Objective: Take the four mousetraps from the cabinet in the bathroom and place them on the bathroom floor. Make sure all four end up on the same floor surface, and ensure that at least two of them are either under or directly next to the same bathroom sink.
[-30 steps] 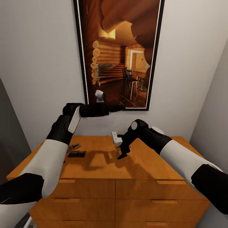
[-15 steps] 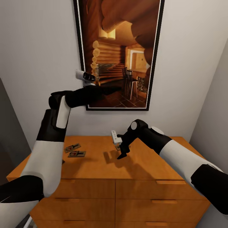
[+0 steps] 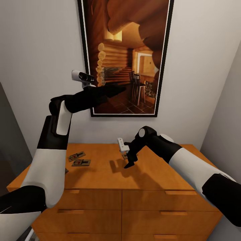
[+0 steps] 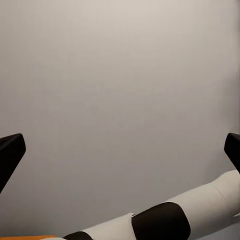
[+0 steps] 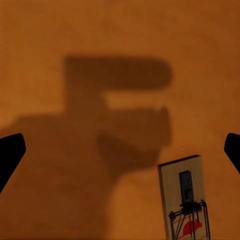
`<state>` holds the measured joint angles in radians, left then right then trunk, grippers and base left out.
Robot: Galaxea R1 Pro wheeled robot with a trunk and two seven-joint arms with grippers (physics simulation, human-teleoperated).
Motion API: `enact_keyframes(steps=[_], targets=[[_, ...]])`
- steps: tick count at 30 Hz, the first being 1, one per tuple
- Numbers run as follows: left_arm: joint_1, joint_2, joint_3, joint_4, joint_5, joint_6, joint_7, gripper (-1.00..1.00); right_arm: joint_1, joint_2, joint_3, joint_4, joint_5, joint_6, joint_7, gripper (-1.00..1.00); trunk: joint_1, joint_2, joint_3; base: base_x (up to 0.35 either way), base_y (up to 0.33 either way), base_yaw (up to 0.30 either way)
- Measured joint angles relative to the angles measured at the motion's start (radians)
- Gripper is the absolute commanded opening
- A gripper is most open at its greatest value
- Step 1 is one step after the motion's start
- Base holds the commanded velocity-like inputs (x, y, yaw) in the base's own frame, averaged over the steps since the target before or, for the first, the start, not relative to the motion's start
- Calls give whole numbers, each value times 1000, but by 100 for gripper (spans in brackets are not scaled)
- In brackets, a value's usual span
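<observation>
The orange-brown cabinet stands against the wall below me. Two mousetraps lie side by side on its top at the left. Another mousetrap lies near the middle, partly hidden behind my right wrist in the head view. My right gripper hangs open just above the top beside that trap, holding nothing. My left gripper is raised high in front of the wall picture, open and empty, with its fingertips far apart. The bathroom floor and the sink are out of view.
A tall framed picture of a log-cabin room hangs on the wall behind the cabinet. A side wall closes in at the right, and a dark grey panel stands at the left. Drawer fronts with bar handles face me.
My left arm has lifted higher in front of the picture. The right arm has stayed still.
</observation>
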<state>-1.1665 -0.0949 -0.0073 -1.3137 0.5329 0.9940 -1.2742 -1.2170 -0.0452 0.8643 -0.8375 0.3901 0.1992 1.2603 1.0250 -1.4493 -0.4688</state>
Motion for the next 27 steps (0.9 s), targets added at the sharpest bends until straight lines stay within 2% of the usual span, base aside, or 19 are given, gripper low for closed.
enact_keyframes(steps=[16, 19, 20, 23, 27], targets=[[10, 1, -2, 3, 1, 0, 0, 100, 0, -10, -7, 1, -7, -6, 26, 100, 0, 0, 0, 0, 0, 0], [13, 2, -2, 4, 1, 0, 0, 100, 0, -16, -26, 1, -7, -6, 54, 100, -4, 7, 3, 0, 0, 0], [13, 2, -2, 4, 1, 0, 1, 100, 0, -29, -55, 1, -7, -7, 75, 100, -8, 14, 6, 0, 0, 0], [14, 1, -2, 4, 1, 0, 0, 100, 0, -38, -78, 1, -8, -8, 83, 100, -19, 35, 16, 0, 0, 0], [14, 1, -2, 4, 1, 0, 0, 100, 0, -49, -101, 1, -8, -8, 91, 100, -19, 35, 16, 0, 0, 0]])
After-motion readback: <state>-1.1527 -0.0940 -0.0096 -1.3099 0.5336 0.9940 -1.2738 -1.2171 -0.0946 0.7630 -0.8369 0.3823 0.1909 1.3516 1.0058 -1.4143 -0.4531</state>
